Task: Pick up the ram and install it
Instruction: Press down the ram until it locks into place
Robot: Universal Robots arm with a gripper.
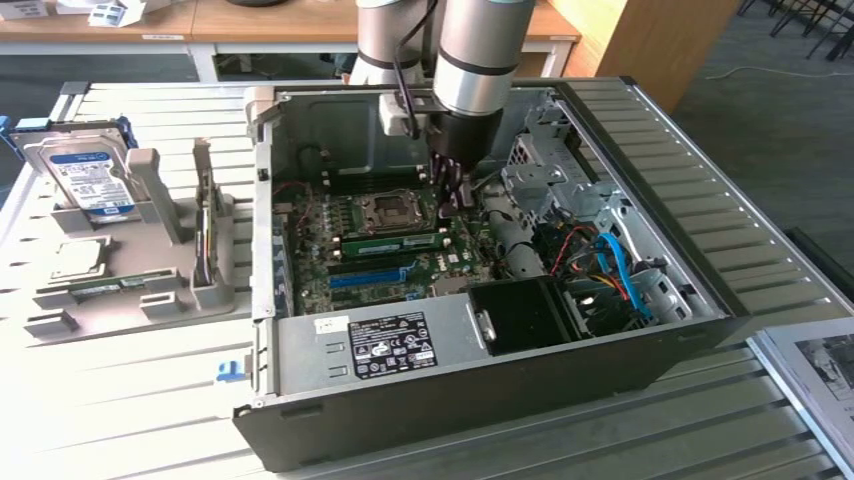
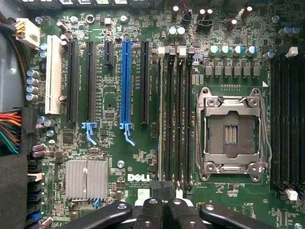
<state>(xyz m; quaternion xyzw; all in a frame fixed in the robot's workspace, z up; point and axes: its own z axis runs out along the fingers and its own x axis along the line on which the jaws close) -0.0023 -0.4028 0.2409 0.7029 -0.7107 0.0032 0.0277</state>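
Standing on edge in a slot of the motherboard (image 1: 314, 285), the ram (image 1: 394, 243) is seen inside the open computer case (image 1: 467, 410), just beside the processor socket (image 1: 391, 208) and between it and the blue expansion slot (image 1: 367, 277). The gripper (image 1: 457, 200) is lowered into the case at the end of the ram nearer the exterior view's right. Its fingers (image 2: 151, 214) are pressed together with nothing clamped between them, and whether they touch the stick cannot be told. In the wrist view the gripper (image 2: 164, 211) is placed over one end of the row of black memory slots (image 2: 176, 119), which run between the empty socket (image 2: 232, 133) and the blue slot (image 2: 126, 86). A silver power supply (image 1: 380, 345) with a black label is fitted along the near side of the case. On the slatted table (image 1: 134, 410), at the exterior view's left, a hard drive (image 1: 87, 175) is propped upright in a grey holder (image 1: 134, 295), well apart from the gripper.
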